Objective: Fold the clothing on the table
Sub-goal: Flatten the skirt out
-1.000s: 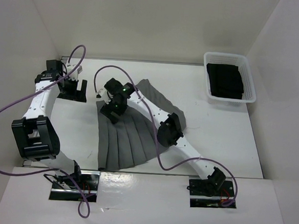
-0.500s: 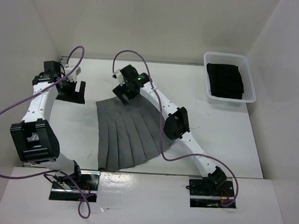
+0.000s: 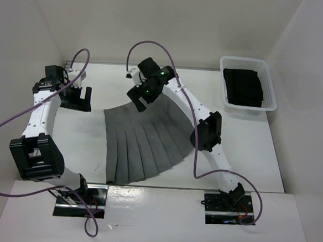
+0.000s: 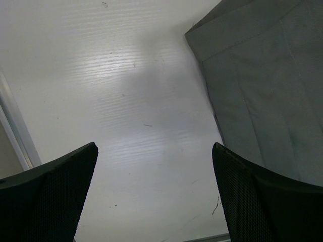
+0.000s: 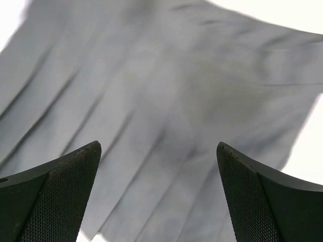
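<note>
Fingers (image 4: 50, 196) of the left gripper (image 3: 77, 97) are spread wide with nothing between them, and the right gripper (image 3: 141, 97) has its two black fingers (image 5: 262, 201) spread just as wide and just as empty. Biggest thing in front of me is the table (image 3: 243, 143), matte white and boxed in by white walls (image 3: 157, 21) on three sides. The clothing (image 3: 143, 142), a mid-grey pleated skirt, lies flat and fanned out around the middle of the table; its straight left side runs down toward the near edge, ending close to the left arm's base, and its curved side bows out toward the right. The right arm (image 3: 205, 132) reaches across the skirt from the near right, with its gripper hanging over the skirt's far edge; from the wrist the pleats fill the view below the fingers, slightly blurred, and I can't say whether anything touches. The left arm (image 3: 40, 112) stretches along the left edge, its gripper over bare table near the far left corner, the skirt's corner just off to its side. A white lattice basket (image 3: 248, 107) sits in the far right corner, holding a black garment (image 3: 242, 87). Purple cables (image 3: 6, 121) loop off both arms.
</note>
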`<state>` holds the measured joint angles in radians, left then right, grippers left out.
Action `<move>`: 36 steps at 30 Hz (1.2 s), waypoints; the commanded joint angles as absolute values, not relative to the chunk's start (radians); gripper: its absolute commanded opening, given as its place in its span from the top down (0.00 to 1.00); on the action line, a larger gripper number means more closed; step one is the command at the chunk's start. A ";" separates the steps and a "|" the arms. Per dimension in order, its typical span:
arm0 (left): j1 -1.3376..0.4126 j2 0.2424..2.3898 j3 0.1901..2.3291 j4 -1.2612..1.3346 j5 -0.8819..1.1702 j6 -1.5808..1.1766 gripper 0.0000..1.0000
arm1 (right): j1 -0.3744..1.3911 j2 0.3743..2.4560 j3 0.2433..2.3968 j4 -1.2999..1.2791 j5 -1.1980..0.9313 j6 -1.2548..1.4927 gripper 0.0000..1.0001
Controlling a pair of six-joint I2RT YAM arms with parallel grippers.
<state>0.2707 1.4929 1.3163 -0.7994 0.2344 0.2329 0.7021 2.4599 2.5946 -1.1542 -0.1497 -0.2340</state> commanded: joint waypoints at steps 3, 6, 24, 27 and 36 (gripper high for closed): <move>0.284 1.414 1.330 -0.810 0.259 0.229 0.00 | 0.784 2.396 2.406 -1.249 -0.256 -0.317 0.01; 0.293 1.391 1.307 -0.810 0.259 0.219 0.00 | 0.822 2.362 2.254 -1.152 -0.195 -0.318 0.01; 0.339 1.339 1.249 -0.810 0.268 0.219 0.00 | 0.890 2.483 2.225 -0.965 -0.064 -0.216 0.01; 0.348 1.339 1.249 -0.810 0.268 0.229 0.00 | 0.890 2.540 2.294 -0.986 -0.045 -0.196 0.01; 0.370 1.368 1.249 -0.810 0.268 0.250 0.00 | 0.908 2.750 2.642 -1.132 -0.002 -0.164 0.01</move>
